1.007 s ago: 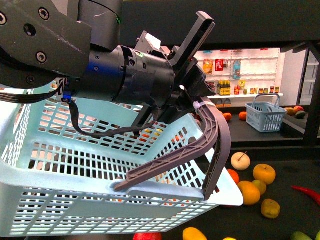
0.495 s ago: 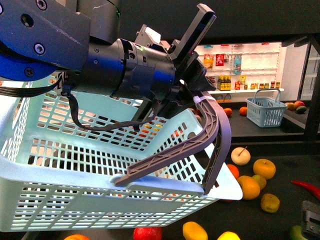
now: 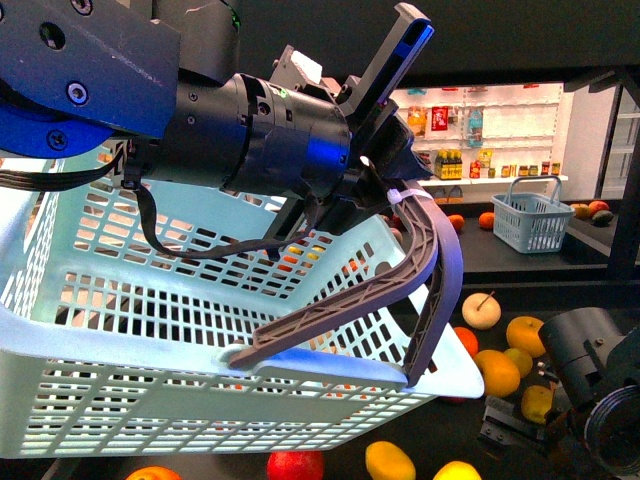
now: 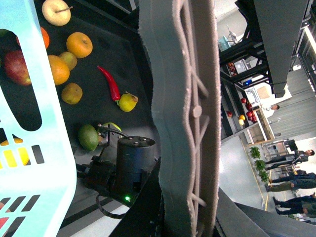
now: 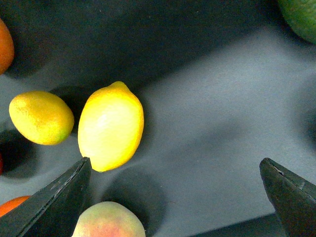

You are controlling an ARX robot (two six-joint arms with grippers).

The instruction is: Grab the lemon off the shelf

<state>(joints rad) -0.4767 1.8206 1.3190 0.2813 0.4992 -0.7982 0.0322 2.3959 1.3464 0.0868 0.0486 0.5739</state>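
Observation:
The lemon (image 5: 111, 126), smooth and bright yellow, lies on the shelf's dark tray (image 5: 212, 94). My right gripper (image 5: 175, 163) is open above the tray. One fingertip (image 5: 64, 192) is just beside the lemon's end, and the other (image 5: 289, 190) is far across bare tray. In the front view the right arm (image 3: 590, 385) is low at the right over the fruit. My left gripper (image 3: 390, 190) is shut on the grey handle (image 3: 425, 270) of a light-blue basket (image 3: 150, 350) and holds it tilted in the air. The handle fills the left wrist view (image 4: 182, 123).
A rougher yellow fruit (image 5: 41, 117) and a peach (image 5: 108, 219) lie close to the lemon, and a green fruit (image 5: 298, 17) is farther off. A pear (image 3: 481, 311), oranges (image 3: 497, 378), a red chili (image 4: 109, 84) and a green mango (image 4: 88, 137) lie on the tray. A small basket (image 3: 531, 215) stands behind.
My right arm has come into the front view at the lower right, over the fruit. The left arm and the basket have barely moved.

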